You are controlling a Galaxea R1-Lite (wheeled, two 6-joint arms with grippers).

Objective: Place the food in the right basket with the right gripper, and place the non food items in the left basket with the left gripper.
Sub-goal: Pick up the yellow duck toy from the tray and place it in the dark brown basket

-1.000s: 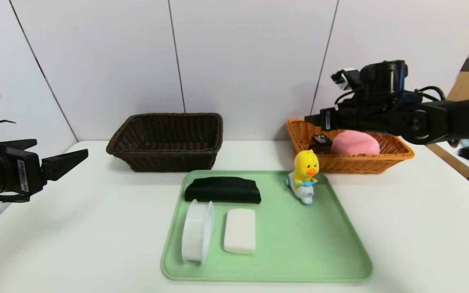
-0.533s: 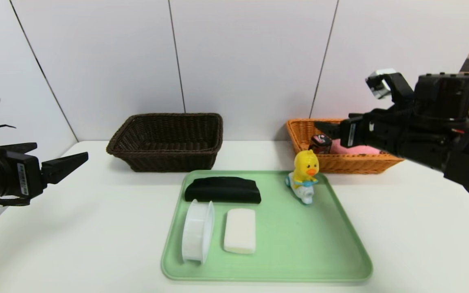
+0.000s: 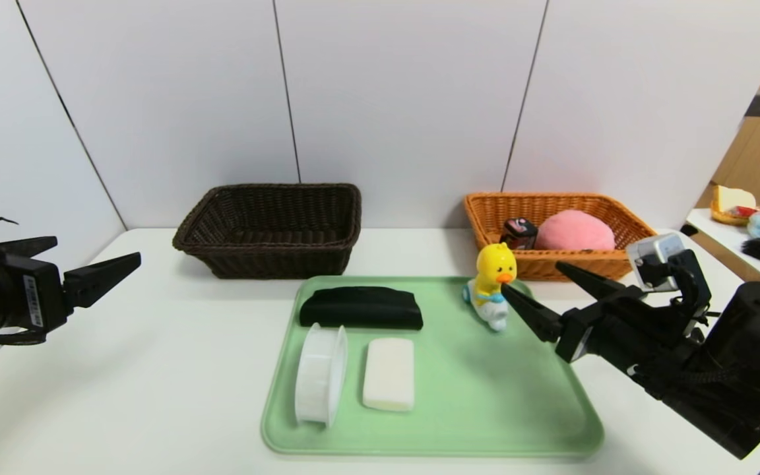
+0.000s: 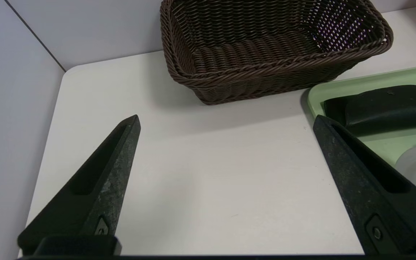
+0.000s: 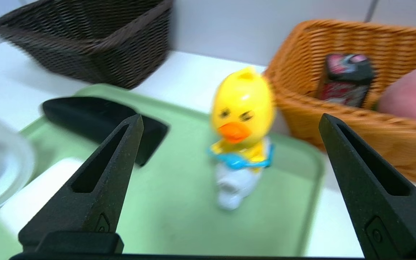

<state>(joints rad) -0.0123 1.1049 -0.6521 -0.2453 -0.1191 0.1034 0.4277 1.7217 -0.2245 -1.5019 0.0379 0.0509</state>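
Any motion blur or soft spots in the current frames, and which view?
Right wrist view: duck toy, orange basket and dark basket smeared, fingers sharp. Left wrist view: crisp, soft shadow beneath the dark basket. Head view: sharp, even light.

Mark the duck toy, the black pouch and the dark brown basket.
duck toy [image 3: 495, 266]: head view, on its yellow head.
black pouch [image 3: 360, 308]: head view, middle of its top.
dark brown basket [image 4: 265, 66]: left wrist view, near rim.
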